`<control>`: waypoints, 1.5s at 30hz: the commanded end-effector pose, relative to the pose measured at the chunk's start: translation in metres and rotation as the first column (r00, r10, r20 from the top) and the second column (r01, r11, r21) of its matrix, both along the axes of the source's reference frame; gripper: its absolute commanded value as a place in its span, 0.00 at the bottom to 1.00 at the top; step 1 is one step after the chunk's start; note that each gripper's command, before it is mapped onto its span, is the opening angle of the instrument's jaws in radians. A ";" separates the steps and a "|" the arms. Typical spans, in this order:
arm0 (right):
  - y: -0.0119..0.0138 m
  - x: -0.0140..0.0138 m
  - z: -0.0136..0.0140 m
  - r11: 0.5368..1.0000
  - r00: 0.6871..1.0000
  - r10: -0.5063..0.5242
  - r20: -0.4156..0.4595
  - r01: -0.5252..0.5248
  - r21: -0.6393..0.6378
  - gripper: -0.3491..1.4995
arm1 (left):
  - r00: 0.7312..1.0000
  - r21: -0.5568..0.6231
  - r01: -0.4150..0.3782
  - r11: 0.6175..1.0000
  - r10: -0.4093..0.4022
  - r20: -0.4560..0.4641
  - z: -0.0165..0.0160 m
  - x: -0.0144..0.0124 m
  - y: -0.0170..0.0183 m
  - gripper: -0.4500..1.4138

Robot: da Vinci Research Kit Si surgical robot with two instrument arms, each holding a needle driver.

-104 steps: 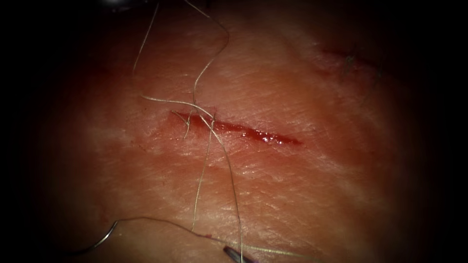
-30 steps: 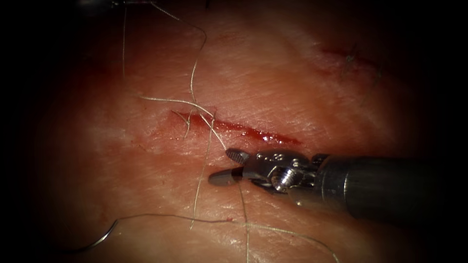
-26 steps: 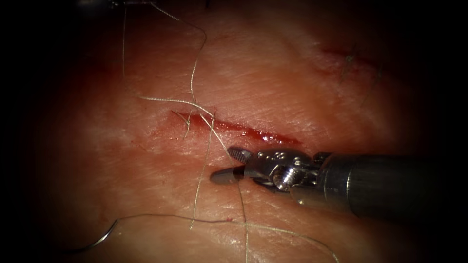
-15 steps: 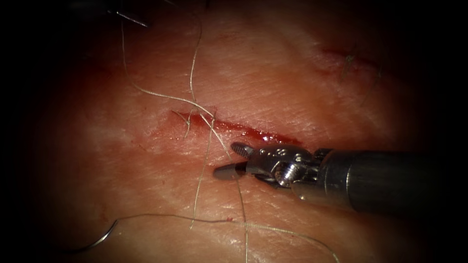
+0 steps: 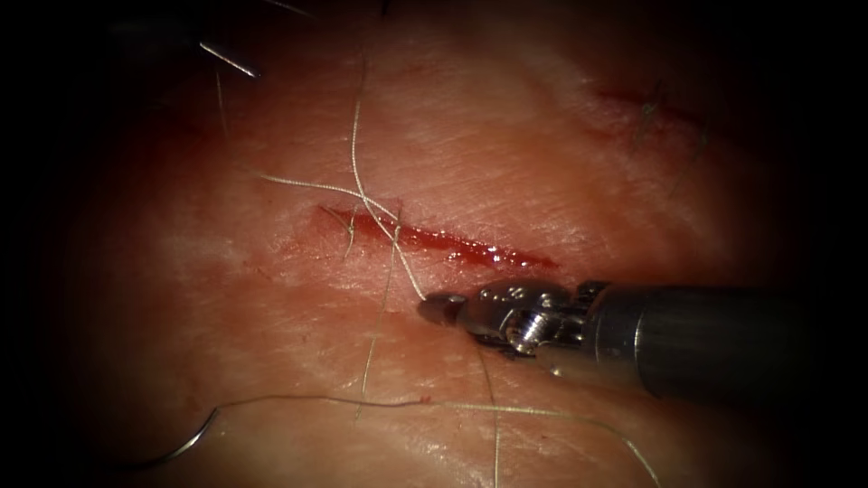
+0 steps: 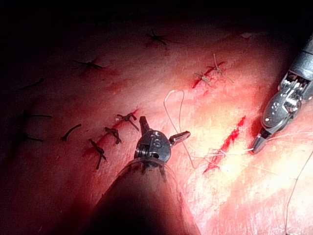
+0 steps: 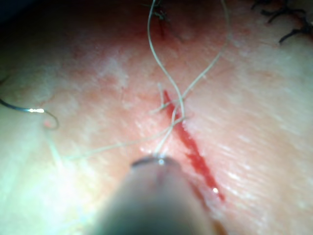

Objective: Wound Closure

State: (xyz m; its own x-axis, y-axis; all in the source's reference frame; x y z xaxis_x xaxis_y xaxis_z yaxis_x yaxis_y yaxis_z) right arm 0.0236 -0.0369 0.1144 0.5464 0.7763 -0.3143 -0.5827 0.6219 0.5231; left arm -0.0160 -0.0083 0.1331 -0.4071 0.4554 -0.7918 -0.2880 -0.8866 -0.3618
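The cut (image 5: 452,244) runs across the tissue (image 5: 561,181), wet with red fluid, with a knotted stitch (image 5: 391,226) at its left end. My right tool (image 5: 440,310) lies just below the cut, jaws shut on the thread (image 5: 411,276) a short way from that stitch; the same grip appears from the left wrist (image 6: 258,145) and along the right shaft (image 7: 156,160). My left tool (image 6: 164,127) hovers open, holding nothing, beside a slack thread loop (image 6: 173,98); its tip (image 5: 228,60) glints at the far upper left. The needle (image 5: 194,438) rests free on the tissue at lower left, trailing thread.
Older closed cuts with dark stitches (image 6: 112,132) lie beside the left tool. Another stitched cut (image 5: 646,108) sits at the upper right. Loose thread (image 5: 542,414) trails across the tissue below the right tool's shaft (image 5: 705,339).
The right jaws, open around the thread half a second ago, have shut on it. The left jaws have opened and the strand running to the upper left has gone slack.
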 end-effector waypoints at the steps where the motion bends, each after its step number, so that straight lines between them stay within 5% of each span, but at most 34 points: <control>1: -0.0006 -0.0005 -0.0009 1.000 1.000 0.005 0.010 -0.005 -0.001 0.00 | 1.000 0.004 -0.005 1.000 0.005 0.000 0.0006 -0.0004 0.0000 0.84; 14: -0.0073 -0.0095 -0.0079 0.999 1.000 -0.031 -0.007 0.031 -0.020 0.00 | 0.999 0.030 -0.045 0.999 0.046 -0.026 0.0001 0.0010 -0.0007 0.84; 27: -0.0157 -0.0230 -0.0147 0.977 0.978 -0.207 0.035 0.204 0.067 0.00 | 0.999 0.028 -0.048 0.998 0.049 -0.025 0.0005 0.0013 -0.0006 0.82; 31: -0.0129 -0.0240 -0.0149 0.952 0.954 -0.298 0.016 0.299 -0.066 0.74 | 0.999 0.027 -0.048 0.998 0.048 -0.025 0.0006 0.0012 -0.0006 0.82; 33: -0.0102 -0.0233 -0.0144 0.919 0.938 -0.346 0.029 0.345 -0.190 0.94 | 0.999 0.026 -0.047 0.999 0.048 -0.026 0.0006 0.0012 -0.0006 0.82; 38: -0.0030 -0.0199 -0.0124 0.903 0.960 -0.276 0.038 0.273 -0.332 0.99 | 0.999 0.022 -0.044 0.999 0.045 -0.028 0.0010 0.0009 -0.0009 0.81; 45: 0.0040 -0.0113 -0.0105 0.940 0.983 -0.165 -0.077 0.132 -0.316 0.99 | 0.999 0.017 -0.042 0.999 0.043 -0.030 0.0014 0.0007 -0.0011 0.81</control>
State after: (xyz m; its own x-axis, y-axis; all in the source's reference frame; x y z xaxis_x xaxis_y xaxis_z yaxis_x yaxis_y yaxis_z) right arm 0.0111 -0.0331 0.1035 0.5992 0.5529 -0.5789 -0.4334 0.8321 0.3461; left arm -0.0149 -0.0096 0.1339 -0.4511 0.4510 -0.7701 -0.2639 -0.8917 -0.3677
